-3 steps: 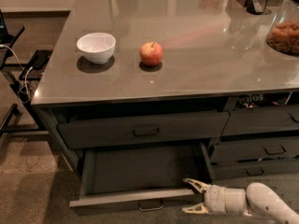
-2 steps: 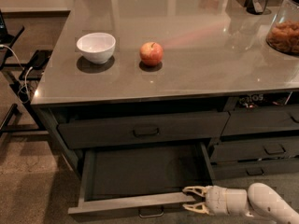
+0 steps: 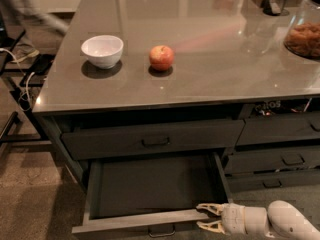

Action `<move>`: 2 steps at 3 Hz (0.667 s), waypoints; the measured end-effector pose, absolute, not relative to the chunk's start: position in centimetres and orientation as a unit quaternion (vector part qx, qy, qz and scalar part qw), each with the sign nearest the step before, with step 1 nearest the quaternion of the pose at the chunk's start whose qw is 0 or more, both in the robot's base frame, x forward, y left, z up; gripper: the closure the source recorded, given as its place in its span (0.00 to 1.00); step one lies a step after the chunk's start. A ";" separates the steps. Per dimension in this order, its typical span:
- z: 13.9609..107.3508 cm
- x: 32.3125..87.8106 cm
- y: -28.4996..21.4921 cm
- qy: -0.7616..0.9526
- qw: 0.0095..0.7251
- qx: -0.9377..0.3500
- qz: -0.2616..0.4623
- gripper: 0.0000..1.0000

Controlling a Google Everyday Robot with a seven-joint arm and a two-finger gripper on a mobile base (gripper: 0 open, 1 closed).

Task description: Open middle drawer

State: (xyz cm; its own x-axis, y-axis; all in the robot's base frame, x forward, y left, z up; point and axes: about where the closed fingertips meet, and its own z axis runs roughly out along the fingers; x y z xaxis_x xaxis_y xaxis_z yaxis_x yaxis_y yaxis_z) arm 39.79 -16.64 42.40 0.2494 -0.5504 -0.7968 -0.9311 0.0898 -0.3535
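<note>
We are seeing the middle drawer (image 3: 150, 191) standing well out beneath the bench (image 3: 210, 74), toward six o'clock. The gripper (image 3: 207, 217) is sitting at five o'clock, its jaws apart and seemingly straddling the right end of the drawer front, clear of the handle (image 3: 161, 230). Pulling from that end, we are risking the jaws slipping off or the drawer racking on its runners. Against the earlier frame, drawer front and gripper are lying further toward six o'clock.
</note>
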 end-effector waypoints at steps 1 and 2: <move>42.4 39.8 -16.6 0.577 0.461 -0.642 0.207 0.83; 42.4 39.8 -16.6 0.577 0.461 -0.642 0.207 0.60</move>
State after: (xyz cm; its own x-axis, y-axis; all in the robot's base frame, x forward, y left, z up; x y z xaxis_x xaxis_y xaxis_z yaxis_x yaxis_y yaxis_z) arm 39.79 -16.60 42.39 0.2494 -0.5503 -0.7969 -0.9311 0.0899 -0.3535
